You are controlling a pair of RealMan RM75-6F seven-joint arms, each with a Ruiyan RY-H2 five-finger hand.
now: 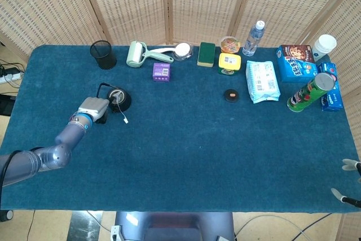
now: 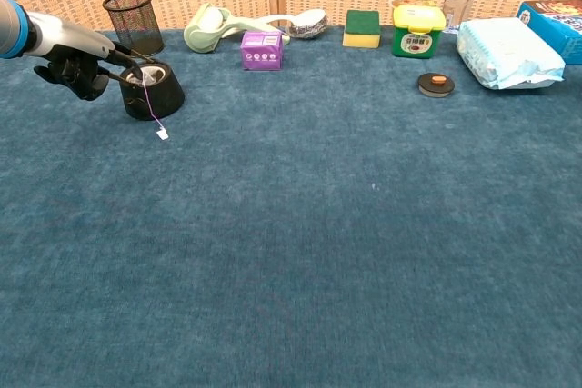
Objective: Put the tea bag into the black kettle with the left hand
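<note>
The black kettle [image 1: 119, 100] [image 2: 153, 90] stands at the left of the blue table. The tea bag [image 2: 145, 72] lies inside its open top. Its string hangs over the rim, and the white tag [image 1: 126, 121] [image 2: 162, 134] lies on the cloth in front. My left hand [image 1: 93, 109] [image 2: 72, 68] reaches over the rim into the kettle's open top, its nearly closed fingertips at the tea bag. Only the fingertips of my right hand [image 1: 348, 180] show at the bottom right corner of the head view, spread apart and empty.
A black mesh cup [image 1: 103, 54] stands behind the kettle. Along the back edge are a lint roller [image 1: 137, 54], a purple box [image 1: 161, 71], a green sponge [image 1: 206, 53], a green tub with a yellow lid [image 1: 229, 63] and a bottle [image 1: 253, 38]. A wipes pack [image 1: 262, 81], boxes and a chips can [image 1: 311, 91] sit at the right.
</note>
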